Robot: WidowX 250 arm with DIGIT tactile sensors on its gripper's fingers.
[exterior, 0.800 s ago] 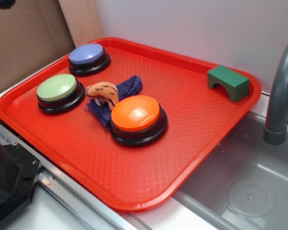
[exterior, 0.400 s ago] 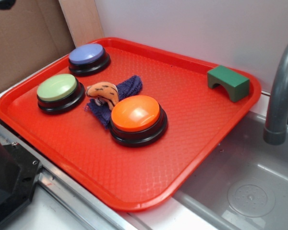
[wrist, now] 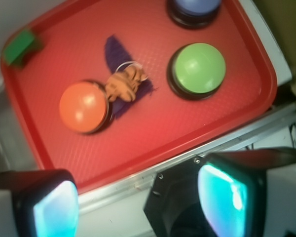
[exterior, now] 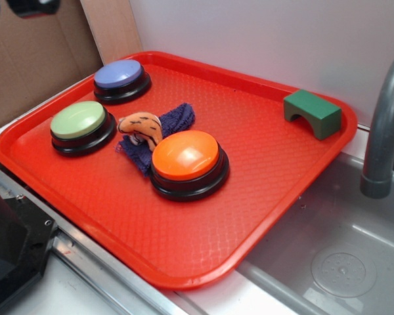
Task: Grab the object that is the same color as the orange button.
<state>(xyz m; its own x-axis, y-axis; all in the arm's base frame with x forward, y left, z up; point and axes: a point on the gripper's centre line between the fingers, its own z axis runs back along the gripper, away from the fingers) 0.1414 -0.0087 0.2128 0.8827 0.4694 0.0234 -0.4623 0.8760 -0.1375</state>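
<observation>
risk: I'm judging a descent could snag the dark blue terry cloth (wrist: 119,74) under the toy, or bump the large glossy orange dome button (wrist: 84,107).
target: small striped orange plush toy (wrist: 123,84) is lying on that cloth, touching the button.
gripper (wrist: 138,197): I'm hovering high off the tray's near edge, jaws spread wide, holding nothing.

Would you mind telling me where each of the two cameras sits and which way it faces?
Exterior: fixed beside the red tray, looking down at an angle across it towards the wall; only a dark bit of the gripper shows, top left.
Wrist: on the arm, high above the tray's near edge, facing down; two glowing fingertips fill the bottom, apart.
Both show the orange button, striped orange plush toy on the dark blue cloth, green button and green block.
</observation>
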